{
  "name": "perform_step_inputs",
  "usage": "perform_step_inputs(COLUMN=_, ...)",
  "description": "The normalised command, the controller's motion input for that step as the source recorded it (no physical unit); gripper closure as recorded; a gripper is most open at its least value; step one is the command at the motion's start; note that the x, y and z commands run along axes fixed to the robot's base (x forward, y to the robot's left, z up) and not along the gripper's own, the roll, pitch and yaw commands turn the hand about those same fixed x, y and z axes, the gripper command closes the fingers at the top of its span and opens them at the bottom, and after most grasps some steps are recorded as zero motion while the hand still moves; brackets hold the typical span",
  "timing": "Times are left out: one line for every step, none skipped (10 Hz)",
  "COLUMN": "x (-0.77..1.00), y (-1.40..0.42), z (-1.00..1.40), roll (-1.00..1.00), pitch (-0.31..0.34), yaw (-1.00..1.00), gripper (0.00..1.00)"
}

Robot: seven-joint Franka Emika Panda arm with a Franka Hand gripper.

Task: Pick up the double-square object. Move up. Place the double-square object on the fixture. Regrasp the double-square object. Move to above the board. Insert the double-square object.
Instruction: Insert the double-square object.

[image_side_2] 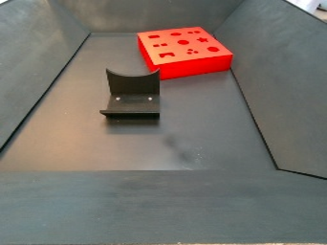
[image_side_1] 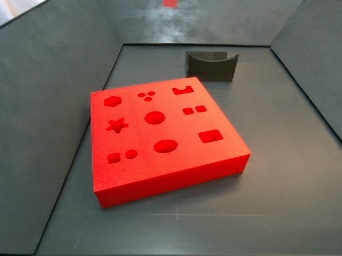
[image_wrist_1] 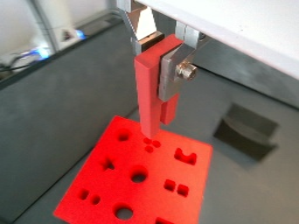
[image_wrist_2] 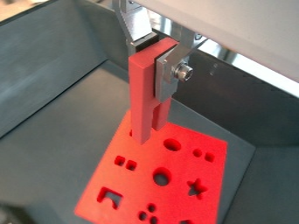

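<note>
one gripper [image_wrist_1: 156,63] holds one red double-square object [image_wrist_1: 152,92] up above one big red board [image_wrist_1: 117,188].

in both wrist views the silver fingers [image_wrist_2: 167,70] are squeezed tight on the top of the double-square object [image_wrist_2: 146,92], which hangs straight down with its end over the board [image_wrist_2: 176,197], not touching it. one dark fixture [image_wrist_1: 246,131] sits on the grey floor near the board, apart from it. in both side views there is one board [image_side_1: 160,140] and one fixture [image_side_1: 211,63] on the floor, and the gripper is out of sight. the board [image_side_2: 186,50] has many shaped holes, like a star, circles and squares. the fixture [image_side_2: 130,96] has nothing on it.
</note>
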Motion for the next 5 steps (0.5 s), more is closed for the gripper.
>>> perform_step_inputs(x=0.22, y=0.03, z=-0.44, roll=-0.07, pitch=0.0, yaw=-0.92, gripper=1.0)
perform_step_inputs(x=0.12, y=0.0, z=-0.57, roll=-0.08, pitch=0.0, yaw=-0.95, gripper=1.0)
perform_step_inputs(x=-0.04, y=0.0, z=-0.81, roll=0.0, pitch=-0.143, yaw=-1.0, gripper=1.0)
perform_step_inputs(x=-0.04, y=0.0, z=-0.81, roll=0.0, pitch=-0.144, yaw=-1.0, gripper=1.0)
perform_step_inputs(x=-0.04, y=0.0, z=-0.73, roll=-0.03, pitch=-0.163, yaw=-1.0, gripper=1.0)
